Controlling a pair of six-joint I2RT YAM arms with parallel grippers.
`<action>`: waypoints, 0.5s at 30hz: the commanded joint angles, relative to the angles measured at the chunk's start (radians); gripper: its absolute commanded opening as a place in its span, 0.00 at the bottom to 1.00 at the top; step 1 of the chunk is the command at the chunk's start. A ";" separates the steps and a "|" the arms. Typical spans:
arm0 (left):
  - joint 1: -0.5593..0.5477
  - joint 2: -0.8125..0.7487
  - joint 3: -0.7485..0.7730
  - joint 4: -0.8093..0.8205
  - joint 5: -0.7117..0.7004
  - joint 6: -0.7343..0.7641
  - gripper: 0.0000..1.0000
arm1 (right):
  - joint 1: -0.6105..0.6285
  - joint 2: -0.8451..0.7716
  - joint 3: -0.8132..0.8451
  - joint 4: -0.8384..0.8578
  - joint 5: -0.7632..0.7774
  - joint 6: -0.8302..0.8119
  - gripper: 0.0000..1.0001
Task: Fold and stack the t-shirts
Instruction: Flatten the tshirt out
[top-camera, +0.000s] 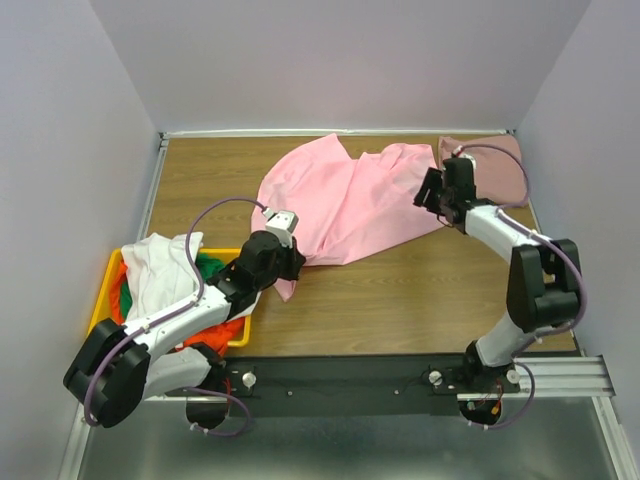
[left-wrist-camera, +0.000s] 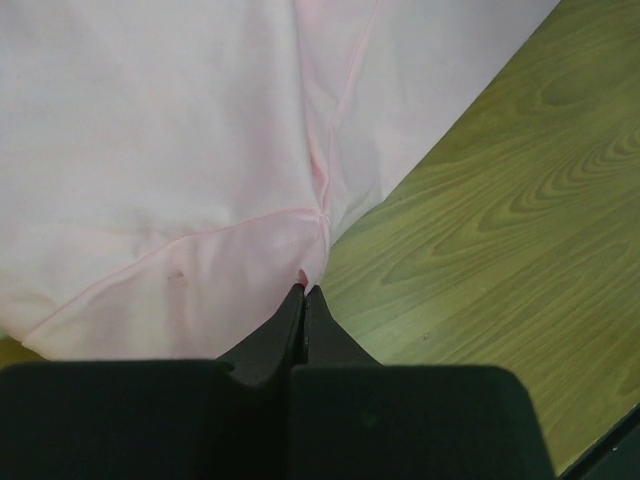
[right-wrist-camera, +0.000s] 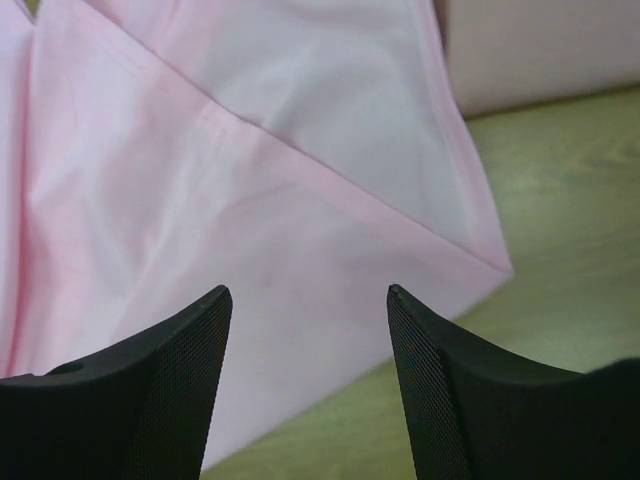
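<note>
The pink t-shirt is soft matt cloth; the worktop smooth wood-grain with slight sheen; the right gripper has finely stippled matt black pads.

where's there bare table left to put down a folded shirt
On the table, the widest bare wood is the near strip between the pink t-shirt and the black base rail, between the arms. A smaller patch sits far left, beyond the yellow bin. Far right is crowded: rose t-shirt and right end effector.
</note>
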 joint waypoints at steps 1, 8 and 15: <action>-0.008 0.004 -0.030 -0.002 0.020 -0.032 0.00 | 0.000 0.131 0.121 0.058 -0.120 -0.050 0.70; -0.014 0.006 -0.051 0.001 0.050 -0.036 0.00 | -0.001 0.362 0.294 0.057 -0.210 -0.076 0.70; -0.013 -0.016 -0.093 -0.005 0.053 -0.054 0.00 | 0.003 0.490 0.399 0.057 -0.223 -0.098 0.69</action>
